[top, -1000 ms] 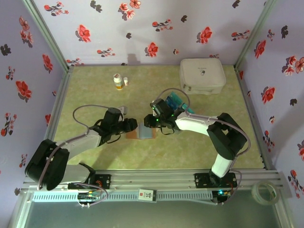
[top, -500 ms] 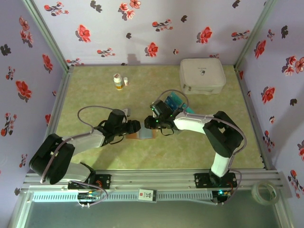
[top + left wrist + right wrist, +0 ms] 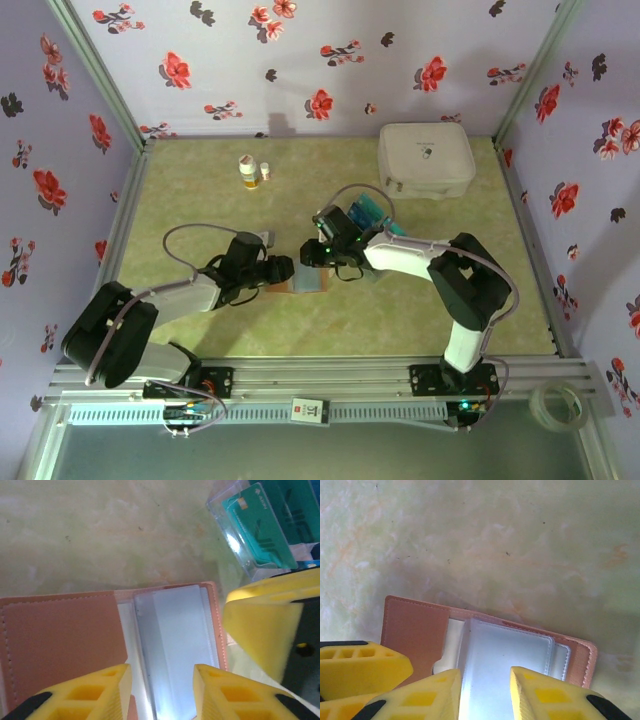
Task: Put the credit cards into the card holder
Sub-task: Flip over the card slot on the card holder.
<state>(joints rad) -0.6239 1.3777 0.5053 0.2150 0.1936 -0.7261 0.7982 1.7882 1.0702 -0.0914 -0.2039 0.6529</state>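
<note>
The card holder [image 3: 283,284] lies open on the table, its pinkish-brown flap [image 3: 60,640] to the left and clear sleeves [image 3: 175,640] to the right. My left gripper [image 3: 162,676] hovers over the sleeves, open, with nothing between its fingers. From the opposite side my right gripper [image 3: 485,681] is open over the same sleeves [image 3: 505,655]. In the top view the left gripper [image 3: 281,268] and the right gripper [image 3: 311,256] nearly meet above the holder. Teal credit cards [image 3: 265,525] stand in a clear plastic tray [image 3: 368,212] just behind the right gripper.
A big white rounded case [image 3: 425,158] sits at the back right. Two small bottles [image 3: 249,170] stand at the back left. Flowered walls close in the table on three sides. The right gripper's yellow finger [image 3: 265,625] is close beside my left fingers.
The right gripper has barely moved over the card holder. The left arm drew its elbow in and is still moving slowly. The holder has stayed in place.
</note>
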